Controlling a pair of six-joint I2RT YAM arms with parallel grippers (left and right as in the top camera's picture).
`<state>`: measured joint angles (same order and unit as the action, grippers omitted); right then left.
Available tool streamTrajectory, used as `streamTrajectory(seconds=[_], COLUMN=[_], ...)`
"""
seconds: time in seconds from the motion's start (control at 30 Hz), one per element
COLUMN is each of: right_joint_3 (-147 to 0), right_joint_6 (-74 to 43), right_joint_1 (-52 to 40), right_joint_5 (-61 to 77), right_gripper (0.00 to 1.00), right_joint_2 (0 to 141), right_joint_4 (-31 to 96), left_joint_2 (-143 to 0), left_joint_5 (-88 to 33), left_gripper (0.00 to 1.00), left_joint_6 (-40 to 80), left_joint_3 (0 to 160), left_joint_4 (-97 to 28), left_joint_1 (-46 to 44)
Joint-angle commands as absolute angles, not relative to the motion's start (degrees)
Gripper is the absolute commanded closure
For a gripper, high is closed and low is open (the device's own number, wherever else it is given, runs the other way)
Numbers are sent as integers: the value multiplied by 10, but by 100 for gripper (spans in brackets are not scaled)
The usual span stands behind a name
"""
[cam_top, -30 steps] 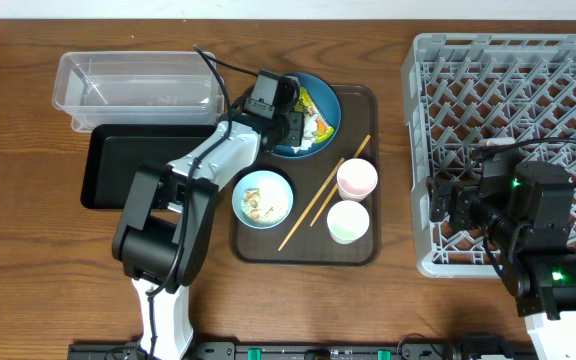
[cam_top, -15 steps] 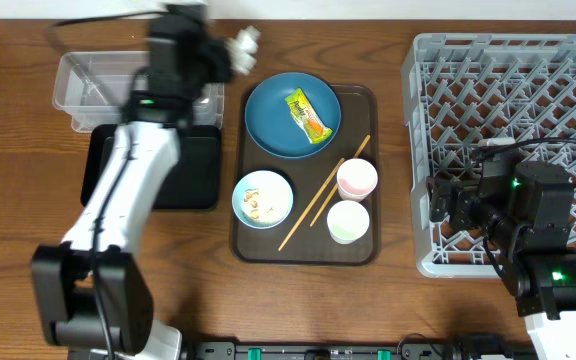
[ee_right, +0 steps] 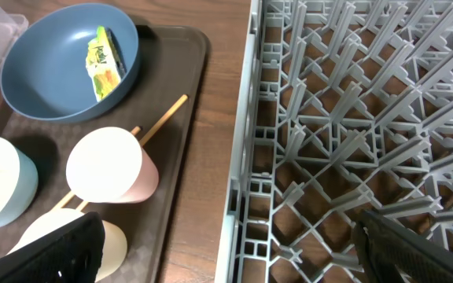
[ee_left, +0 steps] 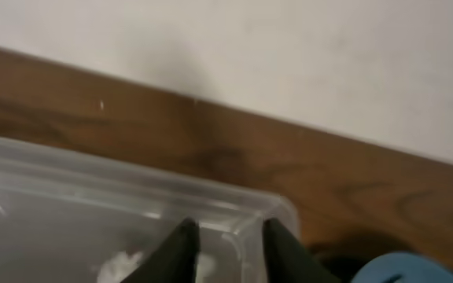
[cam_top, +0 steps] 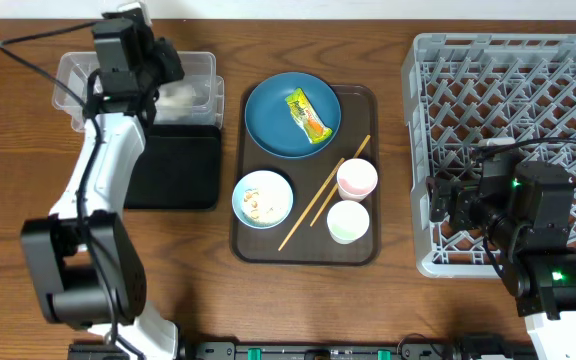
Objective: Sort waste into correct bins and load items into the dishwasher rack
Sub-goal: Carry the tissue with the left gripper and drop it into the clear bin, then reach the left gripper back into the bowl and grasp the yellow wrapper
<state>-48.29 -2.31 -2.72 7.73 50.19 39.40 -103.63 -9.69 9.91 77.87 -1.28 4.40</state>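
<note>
Paper scraps lie in the clear tub under the slightly open, empty left gripper; the wrapper waits and the rack holds nothing.

I count one plate, one bowl, one pink cup, one white cup, two chopsticks, one wrapper.

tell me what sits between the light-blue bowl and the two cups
The wooden chopsticks lie diagonally between the light-blue bowl and the pink cup and white cup. The overhead view shows this best.
</note>
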Motion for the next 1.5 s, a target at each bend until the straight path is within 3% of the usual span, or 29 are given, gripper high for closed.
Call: streamTrajectory(seconds=[0.0, 0.2, 0.4, 0.67, 0.77, 1.03, 1.47], right_joint_3=[-495, -495, -495, -495, -495, -495, -495], right_joint_6=[-27, -27, -27, -27, -27, -27, -27], right_joint_1=[-30, -30, -30, -30, -30, -30, -30], right_joint_5=[80, 80, 80, 80, 80, 80, 80], right_gripper=[1, 1, 1, 1, 1, 1, 1], right_joint_2=[499, 499, 499, 499, 499, 499, 499], right_joint_4=[395, 395, 396, 401, 402, 408, 408], left_joint_2=[-1041, -1033, -1033, -1033, -1033, -1052, -1188], left_joint_5=[-79, -79, -79, -86, -143, -139, -126], left_gripper=[46, 36, 14, 12, 12, 12, 11], left_joint_6=[97, 95, 96, 95, 113, 233, 257], left_joint_3=[788, 841, 901, 901, 901, 948, 1029], left_joint_4=[-14, -103, -256, -415, -400, -355, -339], left_joint_1=[45, 36, -36, -123, -134, -153, -186])
